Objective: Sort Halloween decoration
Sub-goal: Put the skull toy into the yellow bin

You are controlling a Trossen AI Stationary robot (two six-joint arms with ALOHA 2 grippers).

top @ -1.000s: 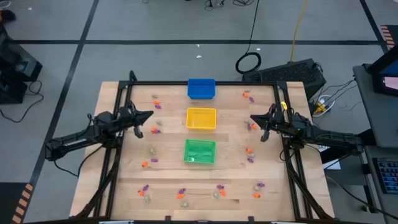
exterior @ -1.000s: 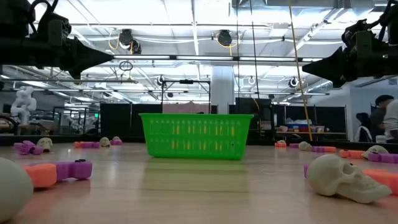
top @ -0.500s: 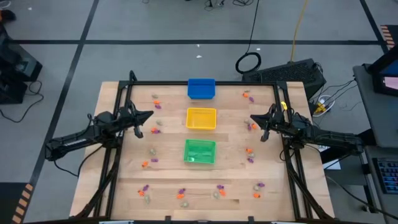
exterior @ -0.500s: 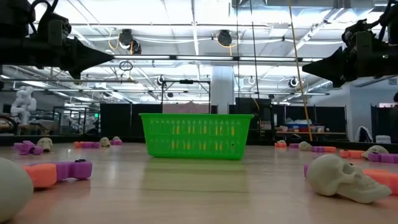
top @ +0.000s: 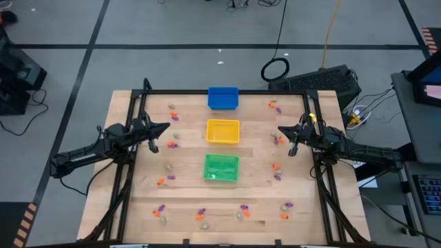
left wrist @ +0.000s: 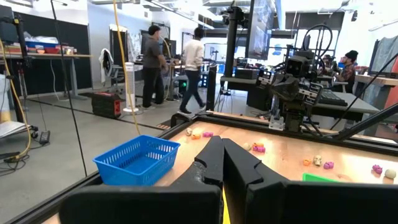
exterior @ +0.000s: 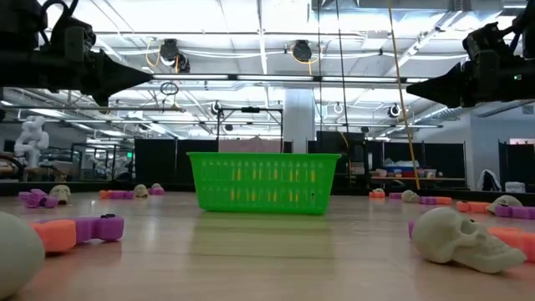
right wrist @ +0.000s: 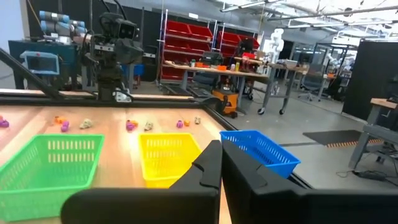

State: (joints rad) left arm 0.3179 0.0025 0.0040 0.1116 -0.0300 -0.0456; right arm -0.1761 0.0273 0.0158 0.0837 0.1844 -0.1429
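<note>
Both arms are parked above the desk [top: 138, 207], one on each side, tips pointing in toward the middle. The left end effector [top: 165, 127] is clenched with nothing in it, up in the air over the left part of the desk. The right end effector [top: 280, 131] is the same deal: pinched tight, empty, hanging over the right part, well above the wood and away from the yellow bin.

Down the center there's a row of three bins: blue bin [top: 223, 97] at the far edge, yellow bin [top: 223, 131] in the middle, green bin [top: 221, 167] nearest the front. From what the overhead shows, none of the trinkets sit in a bin.

The Halloween decoration [top: 241, 210] is all scattered loose on the wood: a line of orange, purple and pale bits along the front edge, a few more left of the bins and a few on the right. From desk level you can tell the pale ones are little skulls [exterior: 460, 238], with orange and purple pieces lying beside them.

Two people stand in the room behind, seen from the left wrist camera.
</note>
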